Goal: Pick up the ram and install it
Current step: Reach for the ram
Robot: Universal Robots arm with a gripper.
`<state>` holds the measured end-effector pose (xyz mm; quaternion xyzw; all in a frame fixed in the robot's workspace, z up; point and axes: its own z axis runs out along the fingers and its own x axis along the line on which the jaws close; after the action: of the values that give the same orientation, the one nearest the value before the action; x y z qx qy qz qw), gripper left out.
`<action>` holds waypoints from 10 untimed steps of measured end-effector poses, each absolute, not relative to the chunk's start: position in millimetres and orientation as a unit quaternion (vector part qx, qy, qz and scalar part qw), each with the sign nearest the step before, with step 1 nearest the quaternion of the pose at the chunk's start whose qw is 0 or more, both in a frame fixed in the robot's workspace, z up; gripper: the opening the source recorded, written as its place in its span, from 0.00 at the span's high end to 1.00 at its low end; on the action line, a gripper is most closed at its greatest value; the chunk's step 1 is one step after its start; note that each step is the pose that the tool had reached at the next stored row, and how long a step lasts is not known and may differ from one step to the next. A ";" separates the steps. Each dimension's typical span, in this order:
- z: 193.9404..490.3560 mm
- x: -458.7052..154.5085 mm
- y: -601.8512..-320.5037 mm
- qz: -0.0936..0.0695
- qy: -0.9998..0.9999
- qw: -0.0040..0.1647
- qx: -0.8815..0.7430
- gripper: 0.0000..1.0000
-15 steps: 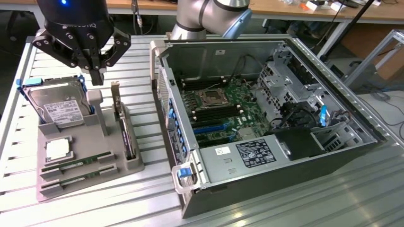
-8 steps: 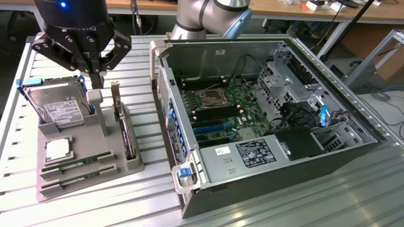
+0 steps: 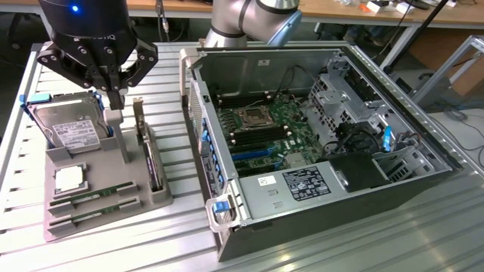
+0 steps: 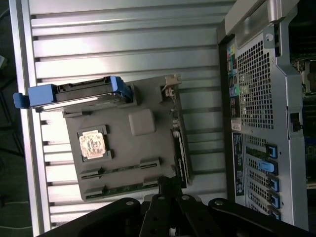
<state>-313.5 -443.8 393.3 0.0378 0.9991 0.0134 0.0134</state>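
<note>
Two green ram sticks (image 3: 90,198) (image 3: 85,219) stand on edge in slots at the near end of a grey holder tray (image 3: 160,199). In the wrist view the ram sticks (image 4: 123,170) (image 4: 121,189) lie just ahead of my fingers. My gripper (image 3: 115,101) (image 4: 170,183) hangs above the tray, between the hard drive and the expansion card, shut with nothing in it and clear of the sticks. The open computer case (image 3: 318,141) lies on the exterior view's right, its motherboard (image 3: 264,127) exposed.
The tray also carries a silver hard drive (image 3: 72,127) (image 4: 79,94) in a blue bracket, a CPU (image 3: 68,178) (image 4: 92,144) and a dark expansion card (image 3: 147,150) (image 4: 178,143) on edge. The case's rear panel (image 4: 261,98) stands close beside the tray. Ribbed metal tabletop (image 3: 174,243) surrounds both.
</note>
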 end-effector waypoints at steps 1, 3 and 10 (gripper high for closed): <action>393.3 -313.4 -444.6 0.013 0.999 0.013 0.038 0.90; 393.3 -313.5 -446.1 0.012 0.999 0.013 0.038 0.90; 393.3 -313.5 -451.4 0.008 0.999 0.014 0.038 0.90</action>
<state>-313.5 -451.4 393.3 0.0377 0.9992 0.0076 0.0136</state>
